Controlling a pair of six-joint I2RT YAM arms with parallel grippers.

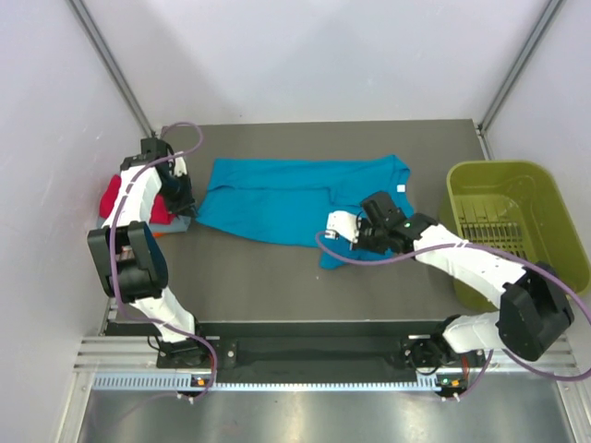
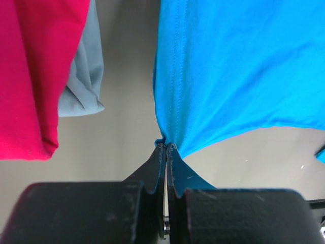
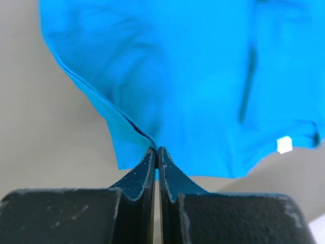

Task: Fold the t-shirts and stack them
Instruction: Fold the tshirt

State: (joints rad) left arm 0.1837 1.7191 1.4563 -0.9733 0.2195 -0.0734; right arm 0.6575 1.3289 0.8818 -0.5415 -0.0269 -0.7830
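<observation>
A teal-blue t-shirt (image 1: 277, 198) lies spread across the middle of the table (image 1: 259, 277). My left gripper (image 1: 187, 208) is at the shirt's left end. In the left wrist view it (image 2: 166, 145) is shut on a corner of the teal cloth (image 2: 238, 66). My right gripper (image 1: 355, 235) is at the shirt's near right part, where it (image 3: 156, 149) is shut on a fold of the teal cloth (image 3: 183, 76). A stack of folded t-shirts sits at the table's left edge: magenta-red (image 1: 118, 196) on top, then grey (image 2: 84, 76), with orange (image 1: 161, 232) peeking out underneath.
An olive-green plastic bin (image 1: 503, 180) stands on the table's right side, beside the right arm. The folded stack lies close to the left arm's wrist. A white tag (image 3: 284, 145) shows at the teal shirt's collar. Grey walls enclose the table.
</observation>
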